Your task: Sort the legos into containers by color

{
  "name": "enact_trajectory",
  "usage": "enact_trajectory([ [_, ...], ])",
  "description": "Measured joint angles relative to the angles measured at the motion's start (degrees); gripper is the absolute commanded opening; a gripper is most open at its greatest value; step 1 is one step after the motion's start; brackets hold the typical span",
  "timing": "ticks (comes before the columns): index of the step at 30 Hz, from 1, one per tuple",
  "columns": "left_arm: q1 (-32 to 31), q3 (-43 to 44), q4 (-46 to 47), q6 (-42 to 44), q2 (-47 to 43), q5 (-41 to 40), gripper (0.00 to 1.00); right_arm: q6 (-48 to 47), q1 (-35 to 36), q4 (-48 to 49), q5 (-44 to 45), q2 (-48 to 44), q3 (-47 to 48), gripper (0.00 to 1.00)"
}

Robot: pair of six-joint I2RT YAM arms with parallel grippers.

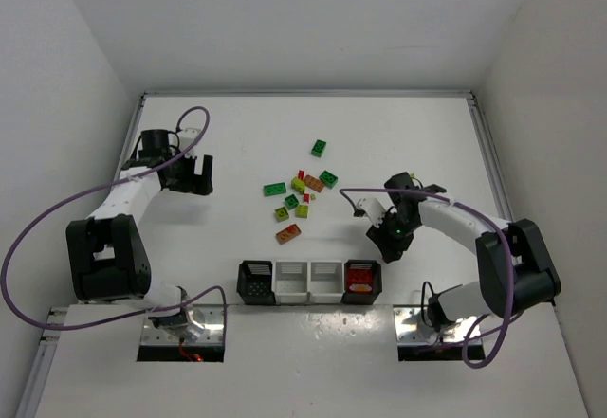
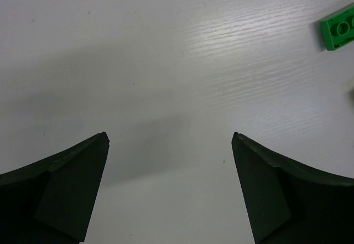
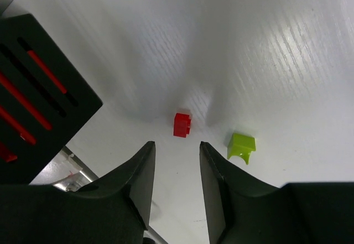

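Observation:
The legos lie loose mid-table: dark green bricks (image 1: 321, 148) (image 1: 274, 189), yellow-green ones (image 1: 282, 213), two orange-brown ones (image 1: 288, 233) and tiny red ones (image 1: 306, 198). The containers stand in a row near the front: black (image 1: 256, 282), white (image 1: 291, 282), white (image 1: 326, 282), black (image 1: 361, 281) with red pieces inside. My right gripper (image 1: 394, 238) (image 3: 177, 143) is open and empty, just above a tiny red brick (image 3: 182, 124), with a yellow-green piece (image 3: 241, 145) to its right. My left gripper (image 1: 194, 176) (image 2: 170, 136) is open and empty over bare table.
The right black bin (image 3: 38, 89) fills the left of the right wrist view, close to that gripper. One dark green brick (image 2: 338, 27) shows at the top right edge of the left wrist view. White walls enclose the table. Metal base plates (image 1: 180, 328) sit at the near edge.

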Motion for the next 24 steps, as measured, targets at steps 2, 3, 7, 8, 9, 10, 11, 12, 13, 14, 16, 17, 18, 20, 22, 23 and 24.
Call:
enact_trajectory([
  [2, 0.0, 0.0, 0.0, 0.0, 0.1, 0.0, 1.00, 0.6, 0.8, 0.9, 0.7, 0.2, -0.2, 0.38],
  [3, 0.0, 0.0, 0.0, 0.0, 0.1, 0.0, 1.00, 0.9, 1.3, 1.3, 1.1, 0.4, -0.3, 0.38],
  [7, 0.0, 0.0, 0.0, 0.0, 0.1, 0.0, 1.00, 1.9, 3.1, 2.6, 2.6, 1.9, -0.4, 0.38],
  [8, 0.0, 0.0, 0.0, 0.0, 0.1, 0.0, 1.00, 2.0, 3.5, 2.9, 2.9, 2.1, -0.5, 0.38],
  [9, 0.0, 0.0, 0.0, 0.0, 0.1, 0.0, 1.00, 2.3, 3.8, 3.3, 3.0, 2.3, -0.6, 0.38],
  [10, 0.0, 0.0, 0.0, 0.0, 0.1, 0.0, 1.00, 2.5, 4.0, 3.5, 3.3, 2.6, -0.8, 0.38],
  [11, 0.0, 0.0, 0.0, 0.0, 0.1, 0.0, 1.00, 2.7, 4.3, 3.7, 3.5, 2.9, -1.0, 0.38],
  [12, 0.0, 0.0, 0.0, 0.0, 0.1, 0.0, 1.00, 2.8, 4.5, 3.7, 3.7, 3.1, -1.0, 0.38],
  [13, 0.0, 0.0, 0.0, 0.0, 0.1, 0.0, 1.00, 3.0, 4.5, 3.8, 4.0, 3.3, -1.1, 0.38],
  [14, 0.0, 0.0, 0.0, 0.0, 0.1, 0.0, 1.00, 3.1, 4.5, 3.9, 4.2, 3.5, -1.2, 0.38],
  [16, 0.0, 0.0, 0.0, 0.0, 0.1, 0.0, 1.00, 3.5, 4.8, 4.1, 4.6, 3.7, -1.2, 0.38],
  [17, 0.0, 0.0, 0.0, 0.0, 0.1, 0.0, 1.00, 3.6, 4.9, 4.1, 4.7, 3.8, -1.2, 0.38],
  [18, 0.0, 0.0, 0.0, 0.0, 0.1, 0.0, 1.00, 3.8, 5.0, 4.2, 4.9, 3.9, -1.2, 0.38],
  [20, 0.0, 0.0, 0.0, 0.0, 0.1, 0.0, 1.00, 4.2, 5.1, 4.2, 5.3, 4.2, -1.0, 0.37],
  [22, 0.0, 0.0, 0.0, 0.0, 0.2, 0.0, 1.00, 4.5, 5.4, 4.2, 5.7, 4.4, -0.8, 0.37],
  [23, 0.0, 0.0, 0.0, 0.0, 0.2, 0.0, 1.00, 4.7, 5.5, 4.2, 5.9, 4.7, -0.7, 0.36],
  [24, 0.0, 0.0, 0.0, 0.0, 0.4, 0.0, 1.00, 4.9, 5.6, 4.1, 6.1, 4.8, -0.5, 0.35],
])
